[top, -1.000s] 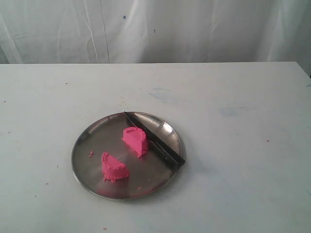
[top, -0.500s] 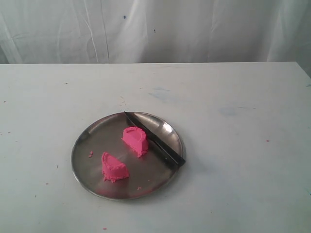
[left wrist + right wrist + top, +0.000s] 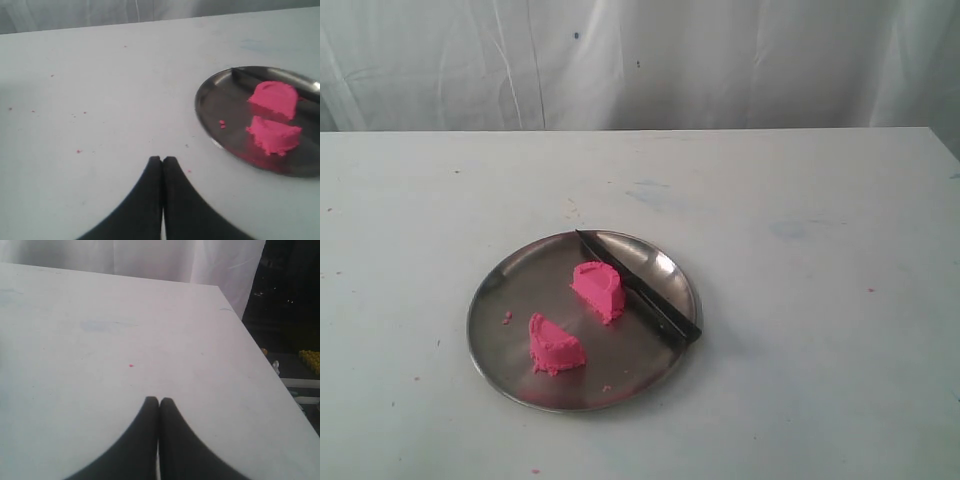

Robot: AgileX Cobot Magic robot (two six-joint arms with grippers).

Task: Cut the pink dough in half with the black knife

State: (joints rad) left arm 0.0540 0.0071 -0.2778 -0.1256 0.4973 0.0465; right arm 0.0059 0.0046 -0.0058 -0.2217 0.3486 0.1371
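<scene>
Black left hand [image 3: 162, 160]: its two dark fingers are pressed tip to tip with nothing between them. It is above a bare stretch of the tabletop [image 3: 100, 100], well apart from the plate and on the plate's left side.
Black right hand [image 3: 159, 401]: pinched together the same way and empty. It is over the right part of the tabletop, with the right edge and the far right corner in sight.
Steel plate [image 3: 500, 300]: round and shiny. It sits a little left of the tabletop's middle, nearer the near edge than the far one.
Pink dough [image 3: 274, 98]: on the plate, cut into two wedge-shaped halves that lie apart with bare steel between them.
Rear half [image 3: 599, 290]: near the plate's middle, just beside the knife blade. I cannot tell if they touch.
Front half [image 3: 555, 345]: toward the plate's near-left rim.
Black knife [image 3: 640, 290]: lies flat and slantwise on the plate's right side. Its tip is at the far rim and its handle end rests over the right rim.
Pink crumb [image 3: 507, 317]: a small one on the plate, left of the halves.
White cloth [image 3: 720, 60]: hangs behind the far edge.
</scene>
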